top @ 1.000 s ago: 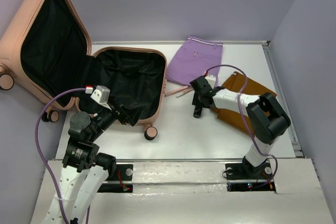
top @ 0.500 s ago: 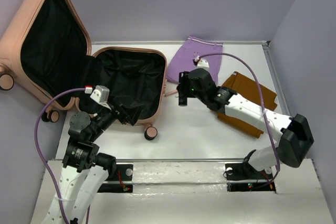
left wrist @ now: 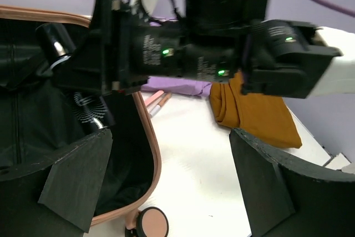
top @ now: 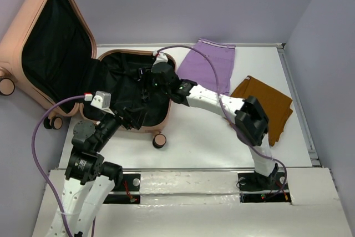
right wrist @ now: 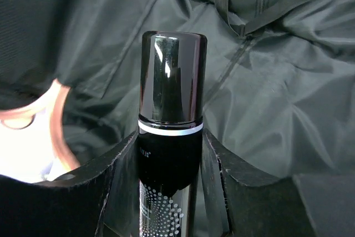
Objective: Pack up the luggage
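Observation:
The peach-pink luggage point(top: 14, 40) lies open at the left, lid leaning back and black-lined base flat on the table. My right gripper point(top: 145, 85) reaches over the base and is shut on a glossy black bottle point(right wrist: 172, 81) with a silver band and a dotted pattern, held above the black lining. In the left wrist view the bottle point(left wrist: 89, 112) hangs just inside the luggage rim point(left wrist: 145, 131). My left gripper point(top: 127, 119) is open and empty by the base's near right corner, its jaws held well above the rim and a caster wheel point(left wrist: 152, 223).
A purple garment point(top: 213, 65) lies at the back of the table. A folded brown garment point(top: 266, 101) lies to the right. Two thin pink sticks point(left wrist: 155, 101) lie just outside the luggage rim. Purple walls close in the table on three sides.
My right arm has swung left from the table's middle to over the luggage base, carrying the black bottle. The left arm has barely moved.

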Tool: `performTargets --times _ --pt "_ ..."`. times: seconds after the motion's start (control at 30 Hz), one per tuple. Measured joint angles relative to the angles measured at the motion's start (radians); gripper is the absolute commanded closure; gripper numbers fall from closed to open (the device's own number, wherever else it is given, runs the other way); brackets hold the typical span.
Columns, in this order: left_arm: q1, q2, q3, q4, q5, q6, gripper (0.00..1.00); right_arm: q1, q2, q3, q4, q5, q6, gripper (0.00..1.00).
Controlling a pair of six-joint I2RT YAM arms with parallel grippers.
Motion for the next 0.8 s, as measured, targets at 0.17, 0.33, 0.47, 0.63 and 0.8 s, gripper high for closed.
performTargets --times 0.17,0.33,0.47,0.63,0.8 --pt "0.0 0.0 0.0 -0.008 -0.022 0.0 0.01 0.0 0.155 0.14 -0.022 -0.01 0.01 0.15" --pt "0.0 0.008 0.002 -0.007 -0.034 -0.002 0.03 -0.007 0.169 0.181 -0.045 -0.025 0.007 0.16" --pt "0.0 0.04 0.023 0.003 -0.023 -0.021 0.06 -0.031 0.029 0.069 -0.045 -0.032 -0.002 0.3" --pt "-0.002 0.156 0.092 0.086 0.057 -0.082 0.1 -0.106 -0.42 -0.306 -0.038 0.017 -0.028 0.43" --pt "-0.101 0.344 0.131 0.198 0.051 -0.157 0.13 -0.184 -1.012 -0.725 -0.042 0.129 -0.027 0.47"
